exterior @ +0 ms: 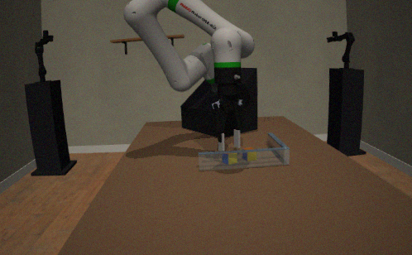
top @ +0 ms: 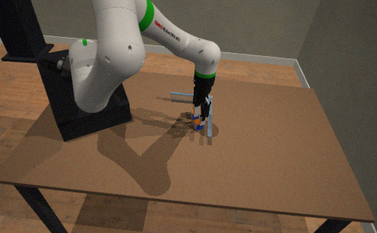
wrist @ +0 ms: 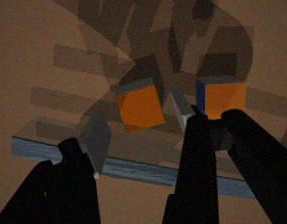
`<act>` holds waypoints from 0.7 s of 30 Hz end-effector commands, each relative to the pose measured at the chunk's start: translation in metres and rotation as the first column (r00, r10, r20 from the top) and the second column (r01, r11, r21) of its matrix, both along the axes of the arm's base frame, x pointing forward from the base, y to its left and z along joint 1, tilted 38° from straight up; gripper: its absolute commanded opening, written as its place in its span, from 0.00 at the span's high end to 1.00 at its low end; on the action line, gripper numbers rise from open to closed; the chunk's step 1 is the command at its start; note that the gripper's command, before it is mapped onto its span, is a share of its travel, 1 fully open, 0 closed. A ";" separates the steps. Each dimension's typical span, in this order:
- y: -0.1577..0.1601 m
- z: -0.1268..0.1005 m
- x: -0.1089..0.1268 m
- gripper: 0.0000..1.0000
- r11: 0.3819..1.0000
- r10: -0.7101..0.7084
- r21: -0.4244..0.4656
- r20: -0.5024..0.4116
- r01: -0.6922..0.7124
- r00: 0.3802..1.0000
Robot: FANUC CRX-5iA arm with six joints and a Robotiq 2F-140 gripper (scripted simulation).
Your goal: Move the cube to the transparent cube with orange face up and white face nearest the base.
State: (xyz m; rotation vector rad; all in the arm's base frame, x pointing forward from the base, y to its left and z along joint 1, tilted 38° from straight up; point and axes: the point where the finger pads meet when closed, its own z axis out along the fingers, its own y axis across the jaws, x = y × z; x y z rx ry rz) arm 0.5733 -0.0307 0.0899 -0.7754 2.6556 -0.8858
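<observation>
Two orange-topped cubes sit side by side on the brown table. I cannot tell which of them is the transparent one. One cube (wrist: 139, 106) lies between my fingertips and also shows in the exterior view (exterior: 230, 158) and in the top view (top: 197, 122). The other cube (wrist: 223, 96) shows a blue side and sits just outside my right finger; the exterior view shows it too (exterior: 251, 156). My gripper (wrist: 139, 113) points straight down, low over the table (exterior: 229, 146). Its fingers stand partly open on either side of the first cube, with gaps on both sides.
A low, see-through blue L-shaped wall (top: 210, 117) stands right beside the cubes, with its long side (exterior: 245, 159) on the side away from the robot base and a short arm (exterior: 279, 142) at one end. Black camera stands flank the table.
</observation>
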 end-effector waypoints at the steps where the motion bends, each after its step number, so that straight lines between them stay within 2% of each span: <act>1: 0.000 0.000 0.000 0.59 1.000 0.000 0.000 0.000 0.000 1.000; 12: 0.000 0.000 0.000 0.59 1.000 0.000 0.000 0.000 0.000 1.000; 21: -0.005 -0.009 0.005 0.59 1.000 0.000 0.000 0.000 0.000 1.000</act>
